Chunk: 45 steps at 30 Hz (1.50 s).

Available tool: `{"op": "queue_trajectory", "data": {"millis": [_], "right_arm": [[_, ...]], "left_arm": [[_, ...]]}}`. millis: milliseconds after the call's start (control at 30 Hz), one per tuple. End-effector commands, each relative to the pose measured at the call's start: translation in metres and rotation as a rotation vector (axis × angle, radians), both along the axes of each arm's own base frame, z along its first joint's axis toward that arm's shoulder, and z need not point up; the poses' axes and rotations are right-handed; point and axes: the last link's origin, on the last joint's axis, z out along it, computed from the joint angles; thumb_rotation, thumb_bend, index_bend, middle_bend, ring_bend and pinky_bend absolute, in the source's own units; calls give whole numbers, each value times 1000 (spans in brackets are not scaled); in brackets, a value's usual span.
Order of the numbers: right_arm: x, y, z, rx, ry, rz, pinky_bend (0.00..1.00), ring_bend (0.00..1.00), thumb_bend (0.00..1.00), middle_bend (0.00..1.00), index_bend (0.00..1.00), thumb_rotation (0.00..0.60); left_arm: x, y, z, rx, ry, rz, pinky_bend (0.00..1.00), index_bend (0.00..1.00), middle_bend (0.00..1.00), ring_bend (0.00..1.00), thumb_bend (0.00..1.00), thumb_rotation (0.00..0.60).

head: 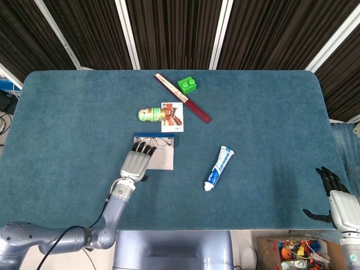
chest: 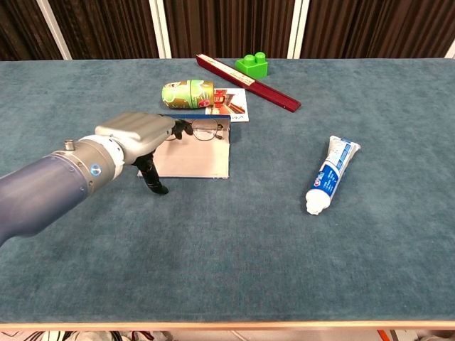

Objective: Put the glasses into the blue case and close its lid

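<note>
The blue case (head: 162, 159) lies open at mid-table, its grey inner flap (chest: 197, 160) flat toward me and a blue edge at the far side. Thin-framed glasses (head: 162, 141) rest along that far edge; in the chest view the glasses (chest: 206, 129) show one lens, the other hidden behind my fingers. My left hand (head: 136, 162) hovers flat over the case's left part with fingers stretched out and nothing in it; in the chest view the left hand (chest: 136, 131) has its thumb pointing down beside the flap. My right hand (head: 336, 198) hangs open off the table's near right corner.
A green nesting doll and a picture card (head: 172, 117) lie just behind the case. Farther back are a red bar (head: 183, 98) and a green brick (head: 187, 85). A toothpaste tube (head: 219, 167) lies to the case's right.
</note>
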Motion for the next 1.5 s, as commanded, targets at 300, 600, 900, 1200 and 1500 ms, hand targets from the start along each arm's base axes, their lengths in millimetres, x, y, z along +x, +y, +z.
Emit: {"op": "queue_trajectory", "data": {"millis": [300, 600, 900, 1200, 1500], "right_arm": [[0, 0, 0, 0, -1, -1, 178, 36, 199, 0, 0, 600], [0, 0, 0, 3, -2, -3, 178, 36, 200, 0, 0, 600], [0, 0, 0, 4, -4, -6, 177, 36, 200, 0, 0, 600], [-1, 0, 0, 6, -8, -10, 178, 36, 200, 0, 0, 600], [0, 0, 0, 6, -13, -11, 178, 36, 200, 0, 0, 600]], "left_arm": [[1, 2, -5, 19, 8, -4, 108, 186, 177, 54, 190, 600], [3, 4, -7, 45, -1, -7, 108, 199, 176, 54, 224, 600], [3, 7, -8, 61, 14, -8, 109, 206, 175, 54, 225, 600], [2, 8, -13, 62, 30, -8, 109, 247, 172, 54, 229, 600], [2, 8, -13, 73, 27, -16, 109, 300, 155, 54, 285, 600]]}}
